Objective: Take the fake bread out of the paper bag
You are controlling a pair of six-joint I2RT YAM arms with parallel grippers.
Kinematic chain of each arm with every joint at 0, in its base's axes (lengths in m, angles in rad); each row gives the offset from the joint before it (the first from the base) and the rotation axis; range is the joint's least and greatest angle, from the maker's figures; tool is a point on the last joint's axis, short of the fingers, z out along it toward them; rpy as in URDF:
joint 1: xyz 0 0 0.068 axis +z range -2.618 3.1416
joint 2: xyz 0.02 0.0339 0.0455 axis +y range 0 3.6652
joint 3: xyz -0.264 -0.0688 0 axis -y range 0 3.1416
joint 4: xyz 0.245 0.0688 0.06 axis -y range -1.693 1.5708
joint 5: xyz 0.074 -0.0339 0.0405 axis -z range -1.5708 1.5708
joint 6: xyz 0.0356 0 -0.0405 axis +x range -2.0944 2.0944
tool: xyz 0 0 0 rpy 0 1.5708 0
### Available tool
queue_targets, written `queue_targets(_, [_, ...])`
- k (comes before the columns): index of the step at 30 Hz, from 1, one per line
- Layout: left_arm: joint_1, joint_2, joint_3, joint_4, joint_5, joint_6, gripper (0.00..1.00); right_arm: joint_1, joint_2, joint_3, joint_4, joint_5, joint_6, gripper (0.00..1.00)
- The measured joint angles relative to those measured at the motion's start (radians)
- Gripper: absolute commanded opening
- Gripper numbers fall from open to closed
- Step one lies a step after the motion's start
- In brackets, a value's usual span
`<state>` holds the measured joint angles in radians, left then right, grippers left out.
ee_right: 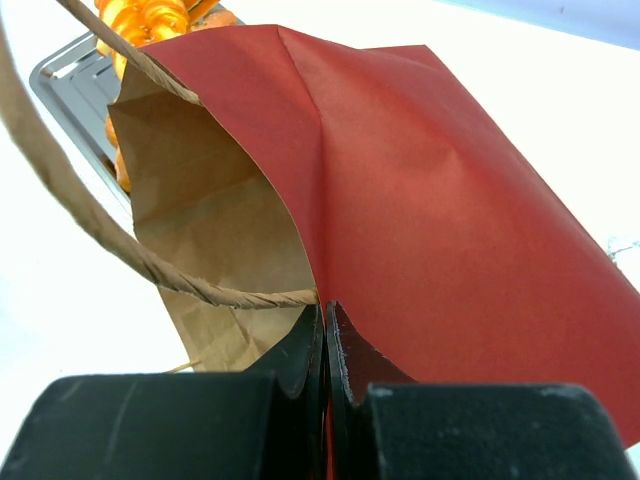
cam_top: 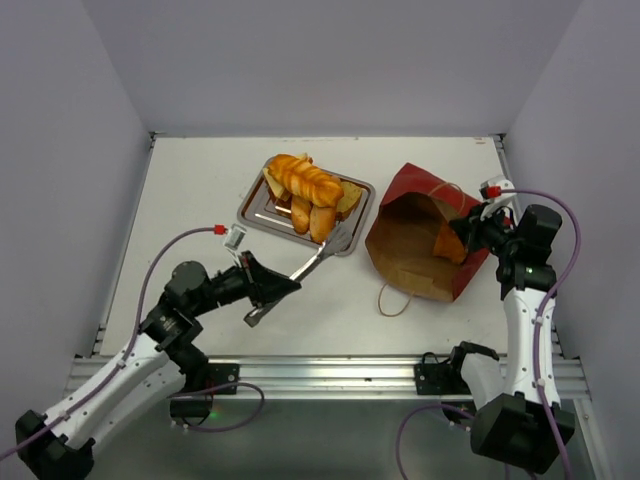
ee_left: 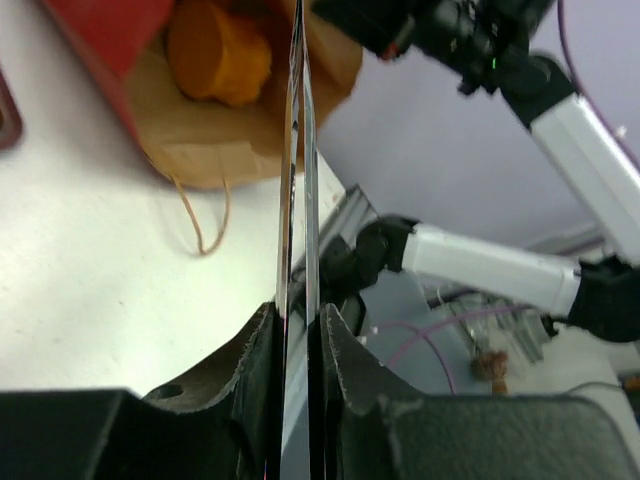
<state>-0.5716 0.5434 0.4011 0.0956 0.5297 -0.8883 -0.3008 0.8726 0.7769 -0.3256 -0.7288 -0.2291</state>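
The dark-red paper bag [cam_top: 405, 195] lies on its side, right of centre, with its tan mouth open toward the near left. One orange fake bread [cam_top: 450, 243] sits inside; it also shows in the left wrist view [ee_left: 220, 50]. Several golden breads [cam_top: 305, 185] are piled on the steel tray [cam_top: 252, 210]. My right gripper [cam_top: 472, 230] is shut on the bag's right rim [ee_right: 326, 310], beside a twine handle [ee_right: 150, 265]. My left gripper [cam_top: 268, 290] is shut on metal tongs [cam_top: 322, 255], also seen in its own wrist view [ee_left: 297, 150]. The tong tips are in the air over the tray's near corner, apart from the bag.
The bag's other twine handle [cam_top: 392, 300] loops on the table toward the near edge. The tray [ee_right: 70, 75] lies just left of the bag. White walls enclose the table on the left, back and right. An aluminium rail [cam_top: 330, 372] runs along the near edge.
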Motion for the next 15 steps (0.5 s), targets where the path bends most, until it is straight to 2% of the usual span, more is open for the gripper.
queue_targets(2, [-0.145,0.035,0.009,-0.015,-0.088,0.02,0.21,-0.017,0.011,0.0,-0.003,-0.021,0.0,0.02])
queue_targets(5, [-0.367,0.166,0.06,-0.045,-0.225,0.062,0.21,-0.044,0.024,0.0,-0.007,-0.044,-0.001,0.02])
queue_targets(7, [-0.458,0.279,0.112,-0.06,-0.3,0.09,0.22,-0.058,0.028,0.0,-0.011,-0.056,-0.001,0.02])
queue_targets(9, [-0.491,0.393,0.163,-0.054,-0.356,0.119,0.24,-0.067,0.031,0.0,-0.013,-0.068,-0.002,0.02])
queue_targets(15, [-0.494,0.705,0.325,-0.002,-0.459,0.197,0.36,-0.074,0.038,0.0,-0.02,-0.087,-0.008,0.02])
